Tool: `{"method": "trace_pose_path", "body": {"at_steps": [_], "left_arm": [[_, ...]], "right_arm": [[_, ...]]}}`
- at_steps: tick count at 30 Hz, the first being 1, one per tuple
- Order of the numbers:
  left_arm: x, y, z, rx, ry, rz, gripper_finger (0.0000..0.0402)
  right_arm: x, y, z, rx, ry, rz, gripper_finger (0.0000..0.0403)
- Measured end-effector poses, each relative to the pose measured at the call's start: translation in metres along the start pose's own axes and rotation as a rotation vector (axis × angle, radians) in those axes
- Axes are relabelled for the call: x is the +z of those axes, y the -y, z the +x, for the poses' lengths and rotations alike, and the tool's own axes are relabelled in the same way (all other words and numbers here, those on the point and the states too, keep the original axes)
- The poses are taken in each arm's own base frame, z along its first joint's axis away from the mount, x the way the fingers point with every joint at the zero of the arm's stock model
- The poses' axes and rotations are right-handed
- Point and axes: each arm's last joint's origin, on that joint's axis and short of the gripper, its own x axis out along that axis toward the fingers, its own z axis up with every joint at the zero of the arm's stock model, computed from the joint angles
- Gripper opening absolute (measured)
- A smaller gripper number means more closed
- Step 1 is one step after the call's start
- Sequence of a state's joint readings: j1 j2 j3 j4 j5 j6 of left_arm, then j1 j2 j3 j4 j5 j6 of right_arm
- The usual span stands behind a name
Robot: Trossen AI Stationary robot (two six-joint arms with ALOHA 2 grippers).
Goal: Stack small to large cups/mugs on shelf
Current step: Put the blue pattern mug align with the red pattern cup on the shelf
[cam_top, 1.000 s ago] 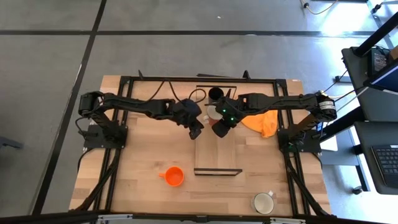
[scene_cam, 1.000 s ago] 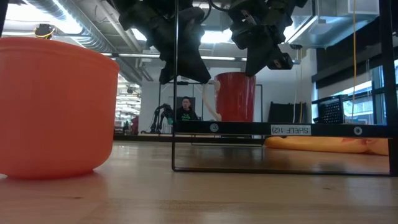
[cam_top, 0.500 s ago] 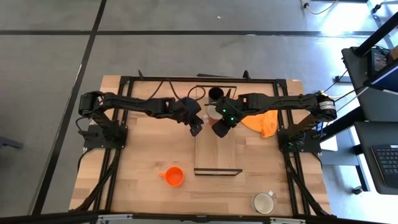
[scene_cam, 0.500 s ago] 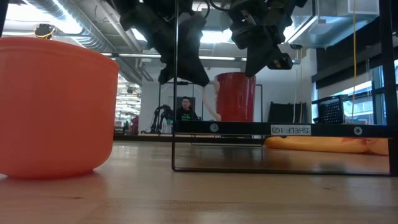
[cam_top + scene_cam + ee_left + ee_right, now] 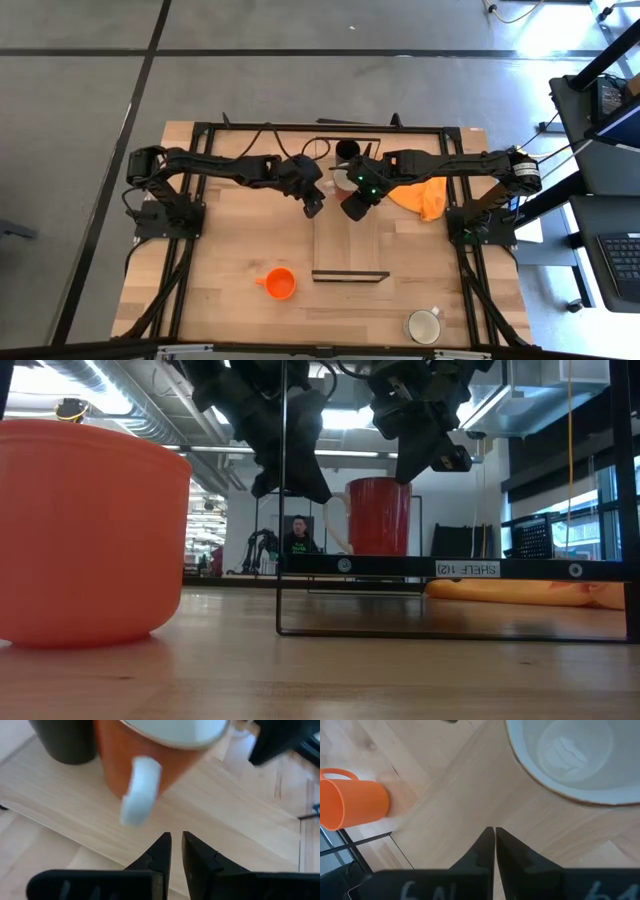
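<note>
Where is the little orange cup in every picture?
High view: the orange cup stands on the table, left of the shelf's near end.
Low view: it is very big and close, at the far left.
Left wrist view: not in it.
Right wrist view: it is on the table beyond the shelf's end.
Shared landmark: the shelf.

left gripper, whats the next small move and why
Probably open and ease the left gripper forward to the white handle of the red mug on the shelf: its fingers are nearly closed, empty, just short of it.
</note>
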State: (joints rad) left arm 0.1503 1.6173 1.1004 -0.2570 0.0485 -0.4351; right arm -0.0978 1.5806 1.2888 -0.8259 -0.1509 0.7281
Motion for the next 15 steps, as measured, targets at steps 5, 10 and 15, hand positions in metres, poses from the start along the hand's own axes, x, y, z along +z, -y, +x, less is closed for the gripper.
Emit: {"method": "trace_pose_path", "body": {"at_steps": [5, 10, 15], "left_arm": [[-0.004, 0.008, 0.0, 0.03, 0.009, 0.022, 0.0039], [-0.005, 0.012, -0.003, 0.035, 0.016, 0.023, 0.0039], [-0.007, 0.015, -0.004, 0.032, 0.012, 0.027, 0.0039]], "right_arm": [[-0.002, -0.001, -0.001, -0.002, -0.007, 0.007, 0.0018], [-0.009, -0.008, -0.014, 0.028, 0.01, -0.006, 0.0018], [-0.024, -0.015, -0.041, 0.07, 0.057, -0.027, 0.0018]]}}
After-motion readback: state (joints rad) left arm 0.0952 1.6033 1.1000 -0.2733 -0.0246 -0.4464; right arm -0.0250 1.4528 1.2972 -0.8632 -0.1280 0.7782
